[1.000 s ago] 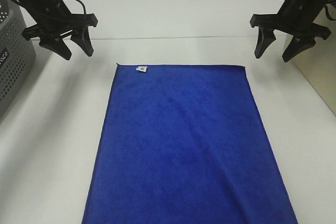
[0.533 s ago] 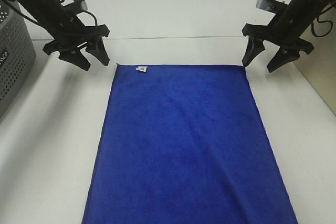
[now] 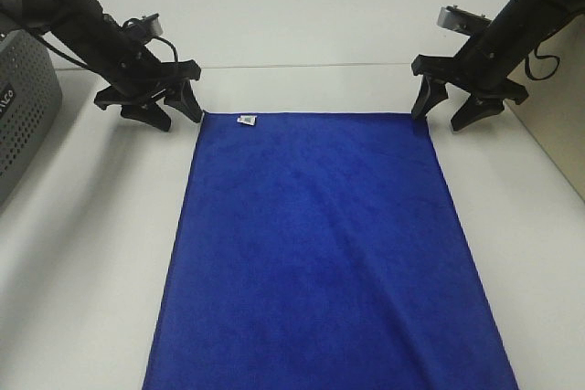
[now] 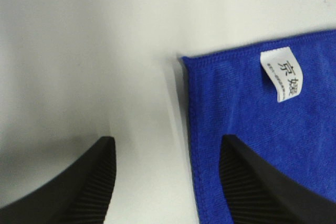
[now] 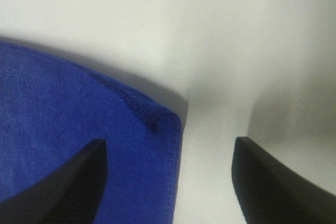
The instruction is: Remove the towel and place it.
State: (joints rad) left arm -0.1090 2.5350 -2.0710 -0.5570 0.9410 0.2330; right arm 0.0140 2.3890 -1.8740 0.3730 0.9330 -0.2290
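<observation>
Towel (image 3: 329,253) lies flat on the white table (image 3: 91,253). Left gripper (image 3: 178,119) and right gripper (image 3: 438,119) are open and hold nothing. Each straddles a far corner, one finger over cloth, one over table. White tag (image 4: 283,76) sits near the left corner.

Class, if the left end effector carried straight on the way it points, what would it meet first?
Probably the towel, its corner edge under one finger, bare table under the other; height unclear.

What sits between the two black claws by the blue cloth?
Only the far edge of the towel, with its white tag, on bare table; the high camera shows it.
</observation>
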